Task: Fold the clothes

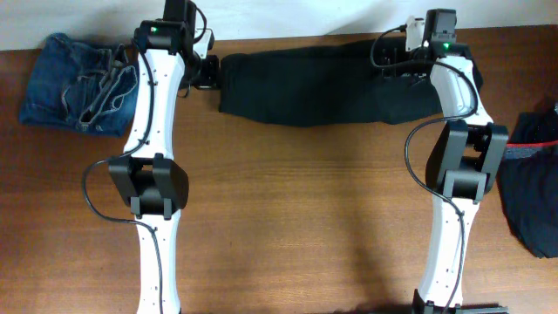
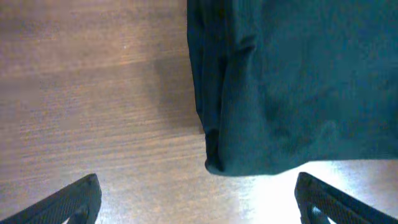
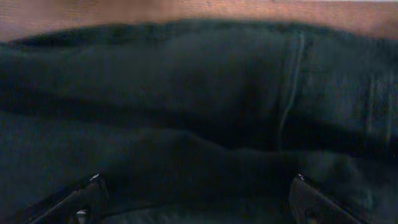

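Your left gripper (image 1: 207,72) stands at the 9 o'clock end of the plain black long trousers of soft matte fabric (image 1: 323,87). It is just beside that end and not on it. In the left wrist view the left gripper (image 2: 198,188) has its jaws spread fully wide and has hold of nothing. The trousers (image 2: 292,87) fill the view from 12 to 3 o'clock. Their nearest rounded corner reaches down between the two fingers, over bare wood.

Your right gripper (image 1: 403,59) sits over the 3 o'clock end of the trousers. In the right wrist view the right gripper (image 3: 198,183) also has its jaws wide apart. The trousers (image 3: 186,93) lie beneath and ahead of them, with no cloth seen pinched.

The trousers lie as one long band at 12 o'clock on the brown wooden surface (image 1: 305,201), along its far edge. The 9 o'clock end shows stacked layers at its edge. A stitched seam runs upright at 2 o'clock in the right wrist view, which is blurred.

Faded blue denim jeans (image 1: 78,83) lie bunched at 10 o'clock. A dark garment with a reddish band (image 1: 534,183) lies at 3 o'clock.
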`<state>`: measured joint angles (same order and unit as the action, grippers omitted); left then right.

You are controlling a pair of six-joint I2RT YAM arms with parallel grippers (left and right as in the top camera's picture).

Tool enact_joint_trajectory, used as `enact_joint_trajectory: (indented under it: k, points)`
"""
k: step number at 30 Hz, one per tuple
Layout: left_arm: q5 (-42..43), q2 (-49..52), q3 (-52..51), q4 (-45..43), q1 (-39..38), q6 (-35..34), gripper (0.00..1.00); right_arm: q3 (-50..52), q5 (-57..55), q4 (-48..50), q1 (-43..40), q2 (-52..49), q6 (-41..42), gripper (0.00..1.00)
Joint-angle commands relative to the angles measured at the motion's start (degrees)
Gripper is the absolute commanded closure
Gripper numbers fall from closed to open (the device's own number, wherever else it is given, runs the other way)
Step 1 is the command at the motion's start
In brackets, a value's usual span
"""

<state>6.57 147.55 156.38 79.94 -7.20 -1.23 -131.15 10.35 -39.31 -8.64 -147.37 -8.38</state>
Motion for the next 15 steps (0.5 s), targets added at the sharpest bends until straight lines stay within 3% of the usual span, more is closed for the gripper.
enact_joint_trajectory:
  k: [1, 8, 13, 15]
  points:
    - [-0.4, 0.0, 2.7, -0.4, 0.2, 1.2, 0.01, -3.6, -4.1, -2.2, -0.2, 6.5, 1.9, 0.01]
    - [-0.2, 0.0, 13.5, 0.8, 0.1, 2.6, 0.01, -7.2, -7.2, -11.0, -0.7, 13.0, 1.8, 0.01]
    - [13.0, 1.3, 12.3, 0.2, -1.8, 2.6, 0.01, -4.7, -4.5, -17.5, -0.8, 11.6, 1.4, 0.01]
    - [15.0, 3.2, 12.2, -1.1, -3.3, 2.6, 0.01, -3.3, -2.4, -17.5, -0.8, 10.9, 1.4, 0.08]
